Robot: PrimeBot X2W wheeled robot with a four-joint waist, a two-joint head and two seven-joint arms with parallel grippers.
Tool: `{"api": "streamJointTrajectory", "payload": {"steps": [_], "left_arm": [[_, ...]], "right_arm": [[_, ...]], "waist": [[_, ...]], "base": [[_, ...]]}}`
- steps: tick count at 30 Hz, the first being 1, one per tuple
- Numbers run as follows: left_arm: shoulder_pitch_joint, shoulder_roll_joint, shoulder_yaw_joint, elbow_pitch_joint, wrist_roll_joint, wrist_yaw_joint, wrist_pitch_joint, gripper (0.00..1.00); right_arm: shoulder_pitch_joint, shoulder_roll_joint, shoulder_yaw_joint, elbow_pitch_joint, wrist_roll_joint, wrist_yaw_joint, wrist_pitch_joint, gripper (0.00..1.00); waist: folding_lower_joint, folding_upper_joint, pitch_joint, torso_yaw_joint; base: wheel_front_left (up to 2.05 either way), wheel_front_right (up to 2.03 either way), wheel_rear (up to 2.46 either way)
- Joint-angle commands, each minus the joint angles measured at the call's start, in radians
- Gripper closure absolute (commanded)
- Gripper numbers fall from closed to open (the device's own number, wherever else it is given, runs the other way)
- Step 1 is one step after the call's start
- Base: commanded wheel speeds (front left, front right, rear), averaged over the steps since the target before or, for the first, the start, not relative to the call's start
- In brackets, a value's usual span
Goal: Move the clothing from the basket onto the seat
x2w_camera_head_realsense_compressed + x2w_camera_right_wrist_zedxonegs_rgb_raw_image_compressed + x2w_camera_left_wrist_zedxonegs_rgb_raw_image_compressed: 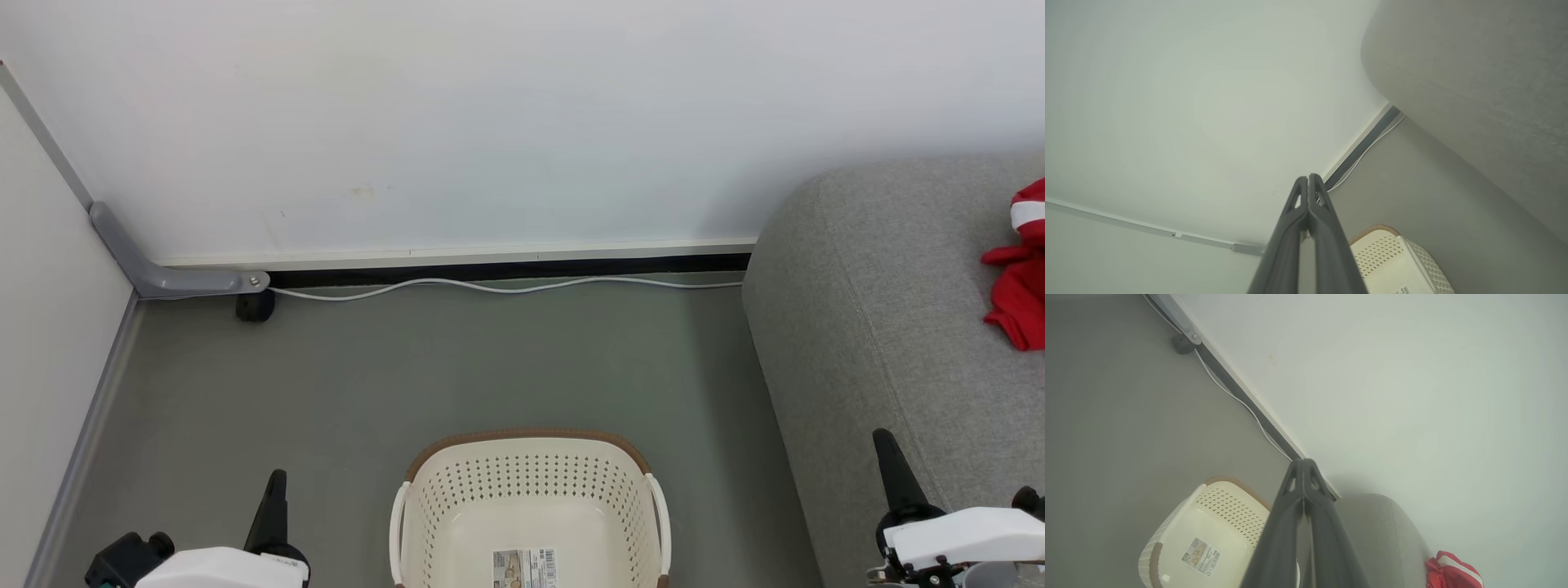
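Observation:
The cream basket (531,482) with its brown rim stands on the floor at the bottom centre, holding nothing but the paper label on its bottom; it also shows as the basket (1216,522) and the basket (1396,261) in the wrist views. The red clothing (1022,269) with white trim lies on the grey seat (882,327) at the right edge, seen too as clothing (1453,571) on the seat (1380,535). My left gripper (277,478) is shut at the lower left, left of the basket. My right gripper (883,437) is shut at the lower right, over the seat's front.
A white wall runs across the back, with a white cable (506,286) along its base. A grey bracket and black caster (255,306) sit in the far left corner. Grey floor (457,367) lies between wall, basket and seat.

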Motion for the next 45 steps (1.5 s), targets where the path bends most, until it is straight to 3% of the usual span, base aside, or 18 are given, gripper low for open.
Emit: {"api": "streamJointTrajectory", "payload": {"steps": [1,45], "left_arm": [[-0.057,0.009,0.029,-0.031,-0.032,-0.015,0.007,1.0],[-0.12,0.013,0.121,-0.065,-0.499,-0.112,0.136,1.0]], "right_arm": [[-0.041,-0.007,0.002,-0.033,0.03,0.001,0.012,1.0],[-0.05,0.044,-0.112,-0.09,0.459,0.001,0.142,1.0]], "waist": [[-0.0001,0.0,0.0,0.0],[-0.0001,0.0,0.002,-0.001]], "base": [[0.0,0.0,0.0],[0.0,0.0,0.0]]}}
